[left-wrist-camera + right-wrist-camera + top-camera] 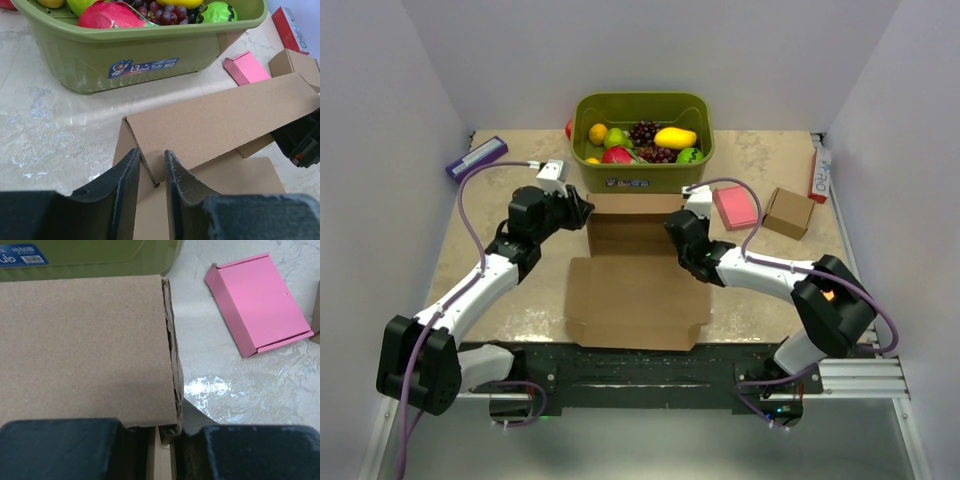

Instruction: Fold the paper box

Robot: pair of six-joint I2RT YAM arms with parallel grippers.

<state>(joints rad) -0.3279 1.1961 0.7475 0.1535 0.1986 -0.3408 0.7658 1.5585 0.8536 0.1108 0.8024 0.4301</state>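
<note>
The left gripper (151, 172) stands narrow, its two dark fingers (125, 190) on either side of the upright left corner of the paper box (638, 285). The thin cardboard edge runs close along the left-hand finger with a sliver of space to the other, so I cannot tell whether it is truly pinched. Ahead of this gripper the box's back wall is raised and slants away to its right. Beyond the wall sits the green tub (125, 55) of fruit (a blue label on its side).

Only the top view shows the whole box. Its base lies flat on the table (750, 160) between the two grippers, the front flap lies open toward the arm bases, and the back wall stands just short of the tub.

The right gripper (152, 432) is clamped on the right end of that back wall, and the doubled cardboard edge fills the slot between its fingers. To its right, apart from the box, a pink block (262, 302) lies flat on the table. The small brown box (788, 212) further right shows whole only from above.

In the right wrist view the raised wall hides the box's base, the tub is cut to a strip at the top, and the fingers run off the lower edge. In the left wrist view the right gripper is only a dark shape, cut off at the frame's right side.
</note>
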